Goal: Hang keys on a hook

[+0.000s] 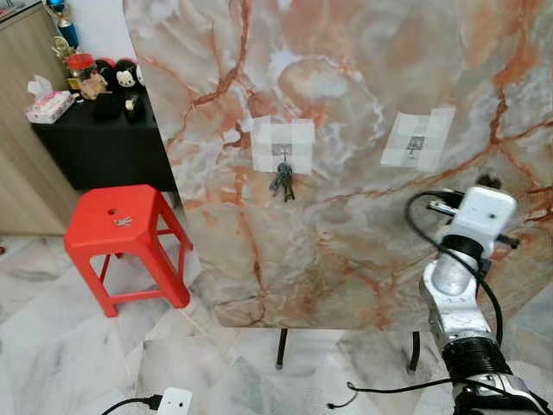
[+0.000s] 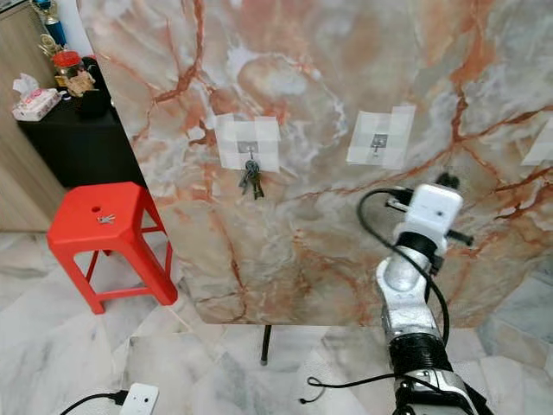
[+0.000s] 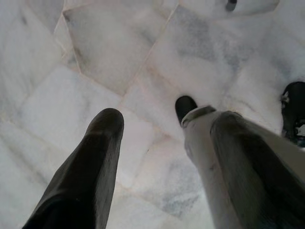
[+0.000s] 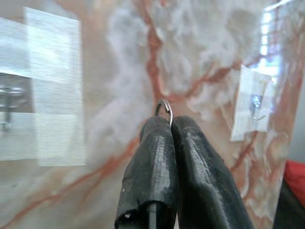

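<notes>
A marble panel [image 1: 363,78] stands upright with taped-on hooks. A bunch of keys [image 1: 282,180] hangs from the left hook [image 1: 282,152]. The middle hook [image 1: 416,143] is bare. My right arm [image 1: 484,216] is raised close to the panel, below and to the right of the middle hook. In the right wrist view my right gripper [image 4: 170,121] is shut on a thin metal key ring [image 4: 163,107] that sticks out above the fingertips, with a bare hook [image 4: 258,107] beyond it. My left gripper [image 3: 152,119] hangs open over the floor.
A red plastic stool [image 1: 125,226] stands left of the panel with a small metal object [image 1: 123,221] on its seat. Behind it is a black cabinet [image 1: 95,143] holding a tissue box and figurines. My white left wrist camera and its cable [image 1: 173,401] are above the marble floor.
</notes>
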Controlling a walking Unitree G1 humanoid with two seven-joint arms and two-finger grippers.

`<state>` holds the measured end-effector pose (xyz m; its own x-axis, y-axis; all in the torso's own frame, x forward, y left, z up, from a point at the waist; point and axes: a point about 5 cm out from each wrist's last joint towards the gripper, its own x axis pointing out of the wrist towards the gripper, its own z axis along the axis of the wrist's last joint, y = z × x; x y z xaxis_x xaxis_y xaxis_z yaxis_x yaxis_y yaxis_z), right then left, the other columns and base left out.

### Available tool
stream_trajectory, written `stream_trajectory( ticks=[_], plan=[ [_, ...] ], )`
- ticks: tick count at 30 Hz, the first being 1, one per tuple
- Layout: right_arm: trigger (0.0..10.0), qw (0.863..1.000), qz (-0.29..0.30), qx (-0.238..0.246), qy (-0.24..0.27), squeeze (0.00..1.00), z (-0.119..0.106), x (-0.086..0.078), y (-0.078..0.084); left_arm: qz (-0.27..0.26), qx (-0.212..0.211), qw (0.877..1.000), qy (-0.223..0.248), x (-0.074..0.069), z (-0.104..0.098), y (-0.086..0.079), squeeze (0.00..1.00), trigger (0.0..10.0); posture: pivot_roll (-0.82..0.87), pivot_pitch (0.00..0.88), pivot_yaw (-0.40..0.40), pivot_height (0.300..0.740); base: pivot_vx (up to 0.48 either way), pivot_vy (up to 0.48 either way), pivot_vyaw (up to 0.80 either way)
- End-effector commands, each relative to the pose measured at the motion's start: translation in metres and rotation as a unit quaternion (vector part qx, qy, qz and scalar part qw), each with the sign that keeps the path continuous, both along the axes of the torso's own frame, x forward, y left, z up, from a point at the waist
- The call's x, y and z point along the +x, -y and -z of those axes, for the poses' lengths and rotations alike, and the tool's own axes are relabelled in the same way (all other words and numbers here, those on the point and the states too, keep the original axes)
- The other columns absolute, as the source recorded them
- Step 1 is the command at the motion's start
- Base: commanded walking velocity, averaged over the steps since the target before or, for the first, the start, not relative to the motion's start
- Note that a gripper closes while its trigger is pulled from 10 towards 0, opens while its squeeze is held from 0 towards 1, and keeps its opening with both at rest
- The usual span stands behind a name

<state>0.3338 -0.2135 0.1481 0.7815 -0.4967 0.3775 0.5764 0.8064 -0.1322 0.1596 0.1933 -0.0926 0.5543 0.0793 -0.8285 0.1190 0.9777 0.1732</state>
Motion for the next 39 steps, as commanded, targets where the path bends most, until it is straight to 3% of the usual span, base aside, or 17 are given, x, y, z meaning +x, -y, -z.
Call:
stream_trajectory(
  ticks=[1,7,11,19,31,39],
  plan=[
    [10.0,0.999,-0.004,-0.030,0.010,0.00,-0.007,0.001,-0.004,0.000,0.004,1.000,-0.013,-0.004,0.002,0.001,0.00,10.0,-0.09,0.020,0.003,0.740,0.000,0.000,0.00],
    [10.0,0.989,-0.014,-0.143,-0.019,0.00,-0.002,0.005,-0.015,-0.004,0.005,1.000,-0.015,-0.010,0.003,-0.004,0.00,10.0,-0.09,0.023,-0.001,0.740,0.000,0.000,0.00],
    [10.0,0.987,-0.024,-0.149,-0.050,0.00,0.008,0.007,-0.016,-0.003,0.004,1.000,-0.015,-0.011,0.004,-0.004,0.00,10.0,-0.08,0.022,-0.003,0.740,0.000,0.000,0.00],
    [10.0,0.961,-0.057,-0.259,-0.079,0.00,0.020,0.008,-0.032,-0.001,0.004,1.000,-0.015,-0.012,0.004,-0.004,0.00,10.0,-0.08,0.023,-0.003,0.740,0.000,0.000,0.00],
    [10.0,0.958,-0.011,-0.283,-0.052,0.00,0.016,0.007,-0.032,0.002,0.005,1.000,-0.014,-0.011,0.004,-0.005,0.00,10.0,-0.08,0.018,-0.001,0.740,0.000,0.000,0.00],
    [10.0,0.954,0.011,-0.294,-0.050,0.00,0.012,0.009,-0.028,0.006,0.002,1.000,-0.018,-0.014,0.006,0.004,0.00,10.0,-0.09,0.023,0.004,0.740,0.000,0.000,0.00]
  ],
)
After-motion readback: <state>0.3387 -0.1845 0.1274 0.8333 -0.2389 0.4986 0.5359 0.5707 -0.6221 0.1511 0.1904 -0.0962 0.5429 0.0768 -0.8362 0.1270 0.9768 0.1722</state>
